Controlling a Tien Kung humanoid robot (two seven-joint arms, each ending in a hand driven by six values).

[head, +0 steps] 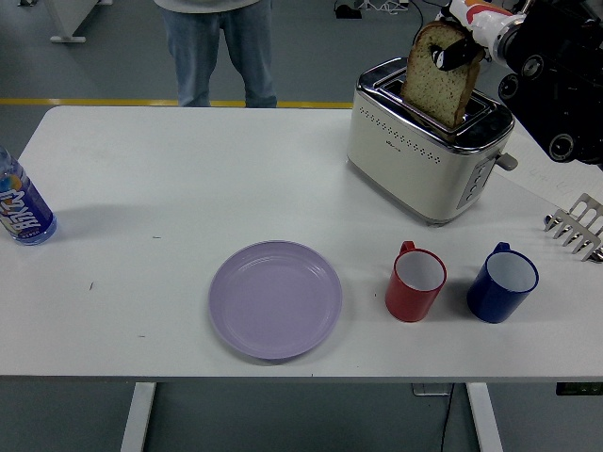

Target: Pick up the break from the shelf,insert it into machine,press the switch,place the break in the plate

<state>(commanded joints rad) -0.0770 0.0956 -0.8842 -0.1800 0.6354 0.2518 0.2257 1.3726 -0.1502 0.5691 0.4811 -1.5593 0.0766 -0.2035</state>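
Observation:
A slice of brown bread (439, 83) stands tilted with its lower edge inside the slot of the cream and chrome toaster (424, 151) at the table's back right. My right hand (456, 45) grips the slice near its top corner, the black arm coming in from the upper right. The toaster's lever switch (508, 161) sticks out of its right end. A lilac plate (275, 298) lies empty at the front centre. The metal shelf rack (577, 227) shows at the right edge. My left arm is out of sight.
A red mug (415, 282) and a blue mug (502, 282) stand in front of the toaster. A blue drink bottle (21, 208) is at the left edge. A person in jeans (220, 52) stands behind the table's far side.

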